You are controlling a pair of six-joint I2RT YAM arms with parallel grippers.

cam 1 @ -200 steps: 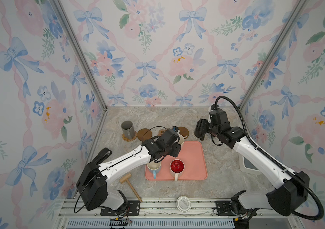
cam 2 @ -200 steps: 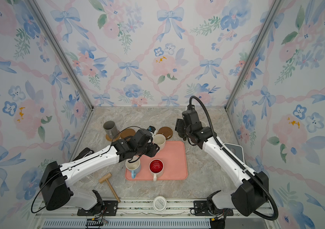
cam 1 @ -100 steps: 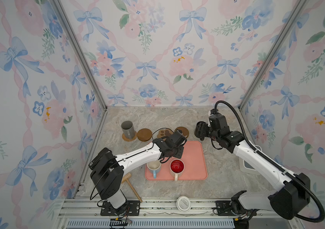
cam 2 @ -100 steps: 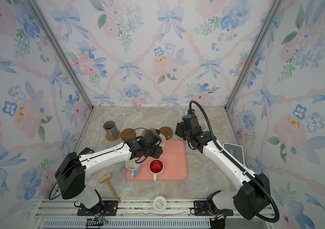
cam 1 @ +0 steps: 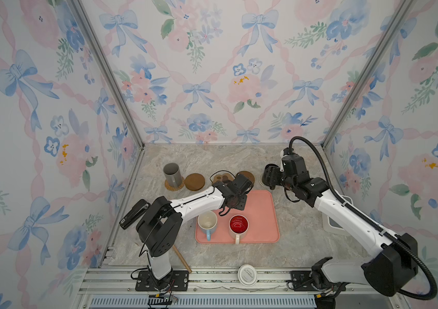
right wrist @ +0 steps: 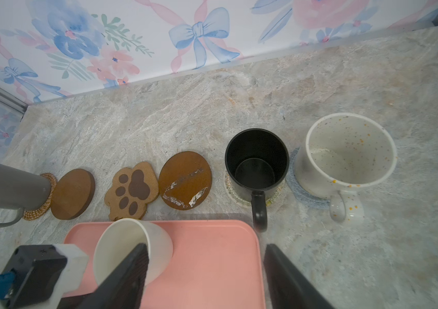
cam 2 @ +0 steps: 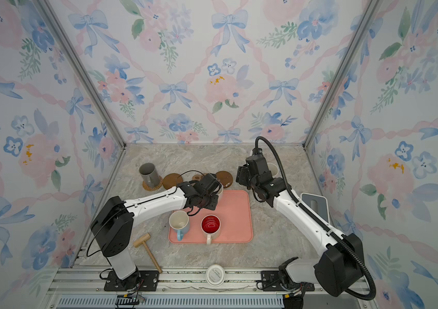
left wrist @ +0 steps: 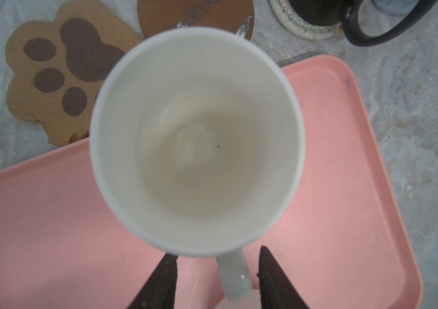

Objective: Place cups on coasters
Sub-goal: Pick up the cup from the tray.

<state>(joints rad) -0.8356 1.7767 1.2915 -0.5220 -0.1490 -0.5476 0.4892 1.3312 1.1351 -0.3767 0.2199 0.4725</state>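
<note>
On the back edge of the pink tray (left wrist: pixel 346 187) stands a cream-white cup (left wrist: pixel 196 141). My left gripper (left wrist: pixel 217 256) is open, its fingers straddling the cup's handle with gaps on both sides. Above the tray's back right corner my right gripper (right wrist: pixel 205 247) hangs open and empty. The grey cup (right wrist: pixel 6 187) sits on the rattan coaster (right wrist: pixel 44 198), the black cup (right wrist: pixel 256 166) on the cream woven one (right wrist: pixel 239 198), the speckled cup (right wrist: pixel 346 157) on the grey-blue one (right wrist: pixel 300 192). Two wooden rounds (right wrist: pixel 72 194) (right wrist: pixel 185 180) and the paw coaster (right wrist: pixel 132 191) lie bare.
A light blue cup (cam 1: pixel 207 220) and a red-lined white cup (cam 1: pixel 238 224) stand at the tray's front. A wooden mallet (cam 2: pixel 145 244) lies front left, a white lid (cam 1: pixel 247 274) on the front rail, and a grey-white device (cam 2: pixel 314 206) by the right wall.
My left gripper has settled lower over the cream-white cup and its jaws have narrowed around the handle. The right arm has barely shifted.
</note>
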